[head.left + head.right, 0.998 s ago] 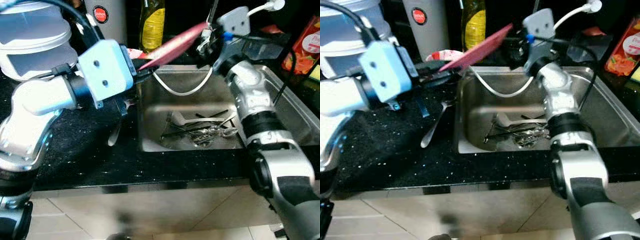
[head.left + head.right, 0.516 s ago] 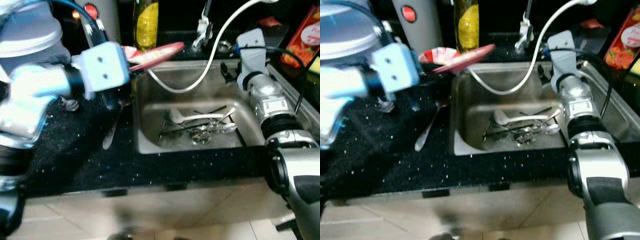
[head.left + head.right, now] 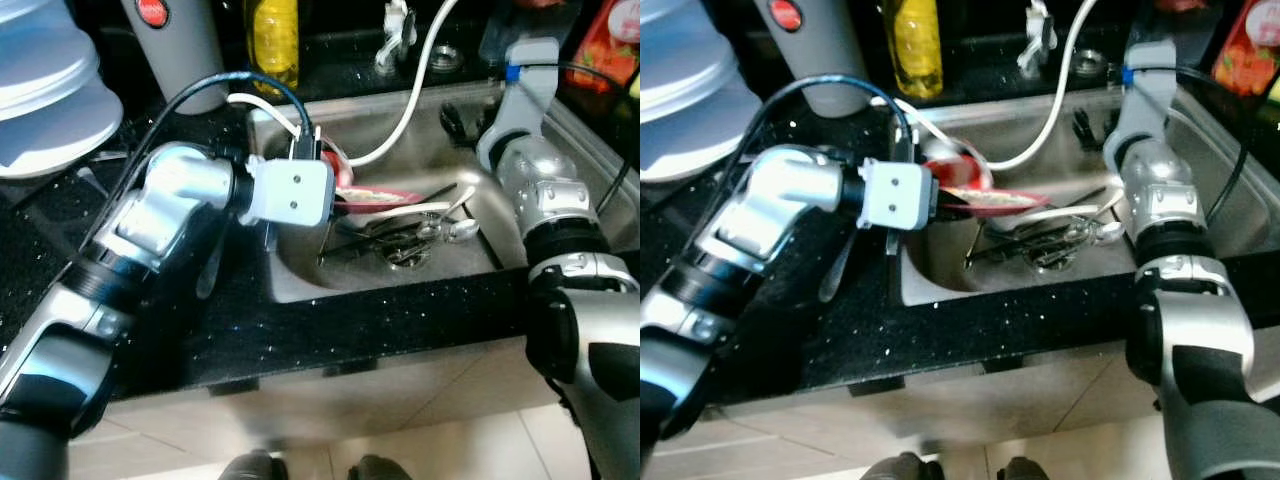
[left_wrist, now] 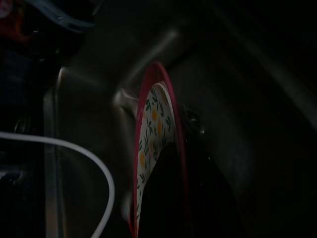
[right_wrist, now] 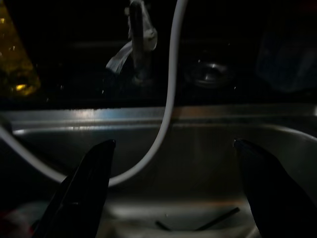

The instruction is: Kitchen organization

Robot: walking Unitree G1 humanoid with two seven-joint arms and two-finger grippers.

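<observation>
Left gripper [image 3: 945,205]: clamping red-rimmed floral plate [image 3: 990,200], risking scraping the steel sink [image 3: 1230,215] cutlery [image 3: 1050,245] beneath.
Right gripper [image 5: 173,198]: fingers spreading apart, idling.

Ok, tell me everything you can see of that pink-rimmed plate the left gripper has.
The plate is round and thin with a pink-red rim and a white face printed with small yellow flowers and green leaves. The left gripper is shut on its edge, holding it steeply tilted, low inside the steel sink, just above the pile of cutlery. Whether it touches the cutlery cannot be told. The white hose loops down close behind it.
</observation>
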